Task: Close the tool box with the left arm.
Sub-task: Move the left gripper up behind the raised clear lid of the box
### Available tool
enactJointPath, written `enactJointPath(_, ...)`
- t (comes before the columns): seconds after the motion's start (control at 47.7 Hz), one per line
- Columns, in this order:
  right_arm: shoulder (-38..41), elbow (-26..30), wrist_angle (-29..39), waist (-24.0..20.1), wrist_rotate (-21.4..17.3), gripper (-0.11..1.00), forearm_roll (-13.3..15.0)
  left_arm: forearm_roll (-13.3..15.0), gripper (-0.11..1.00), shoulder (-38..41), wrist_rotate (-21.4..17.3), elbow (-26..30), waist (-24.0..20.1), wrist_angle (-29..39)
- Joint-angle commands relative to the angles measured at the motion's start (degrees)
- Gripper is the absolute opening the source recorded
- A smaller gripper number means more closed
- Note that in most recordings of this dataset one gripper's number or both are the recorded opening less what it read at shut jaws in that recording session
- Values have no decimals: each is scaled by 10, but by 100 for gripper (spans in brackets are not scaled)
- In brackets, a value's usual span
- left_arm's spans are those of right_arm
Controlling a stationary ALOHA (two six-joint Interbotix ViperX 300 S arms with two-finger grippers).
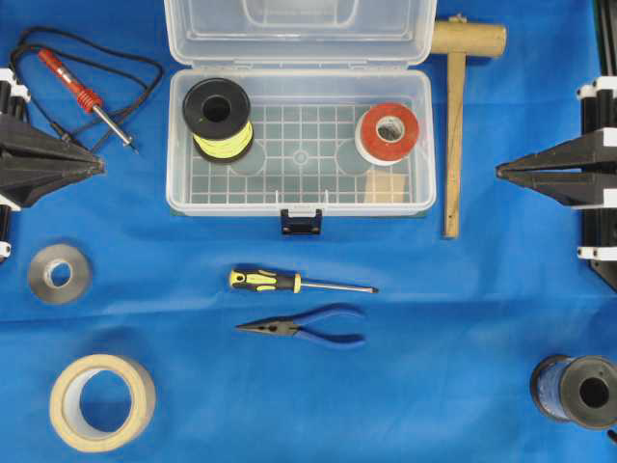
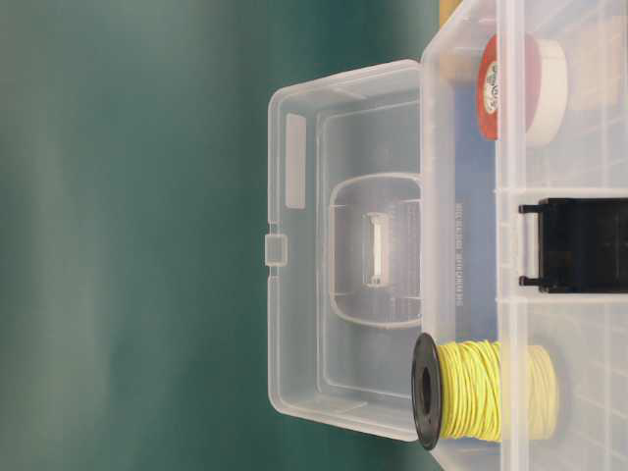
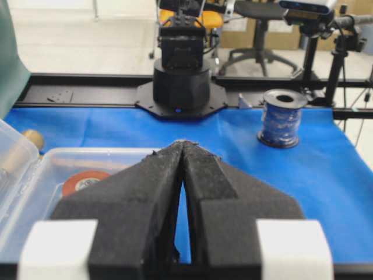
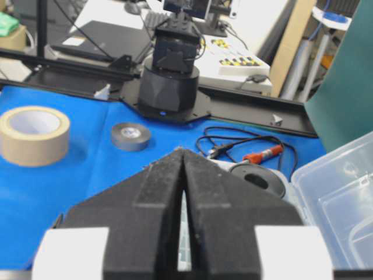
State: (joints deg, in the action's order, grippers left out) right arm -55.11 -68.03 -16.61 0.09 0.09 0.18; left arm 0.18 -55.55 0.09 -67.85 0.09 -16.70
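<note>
The clear tool box stands open at the back middle, its lid leaning back and its dark latch at the front. The table-level view shows the lid standing up behind the base. Inside lie a yellow wire spool and a red tape roll. The left arm's gripper hovers shut and empty left of the box, pointing right; in its own view the gripper has the box wall to its left. My right gripper is shut, empty, right of the box.
A soldering iron with its cable lies back left, a wooden mallet right of the box. In front lie a screwdriver and pliers. Grey tape, masking tape and a blue wire spool sit near the front corners.
</note>
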Motion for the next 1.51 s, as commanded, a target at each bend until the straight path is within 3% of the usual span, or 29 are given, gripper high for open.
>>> enactJointPath(0.0, 2, 22, -4, 1, 0, 0, -1, 22, 0, 9, -6, 15, -4, -6)
enactJointPath(0.231, 7, 25, 8, 6, 2, 0, -1, 21, 0, 25, -25, 35, -76, -10)
enactJointPath(0.566, 20, 23, 8, 19, 3, 0, -1, 21, 3, 135, -71, 139, -195, 1)
enactJointPath(0.671, 24, 21, 8, 19, 2, 0, -1, 21, 25, 184, -72, 179, -239, 9)
enactJointPath(0.839, 31, 20, 14, 19, 2, 0, -1, 21, 75, 263, -79, 240, -290, 6)
enactJointPath(0.922, 32, 20, 18, 19, 3, 0, 0, 21, 90, 311, -95, 277, -315, 12)
enactJointPath(1.069, 33, 19, 19, 22, 2, 0, 0, 21, 91, 385, -127, 349, -343, 65)
enactJointPath(1.258, 33, 19, 24, 25, 2, 0, -1, 21, 92, 473, -129, 442, -374, 156)
enactJointPath(1.488, 34, 18, 25, 28, 2, 0, 0, 18, 91, 563, -129, 517, -387, 256)
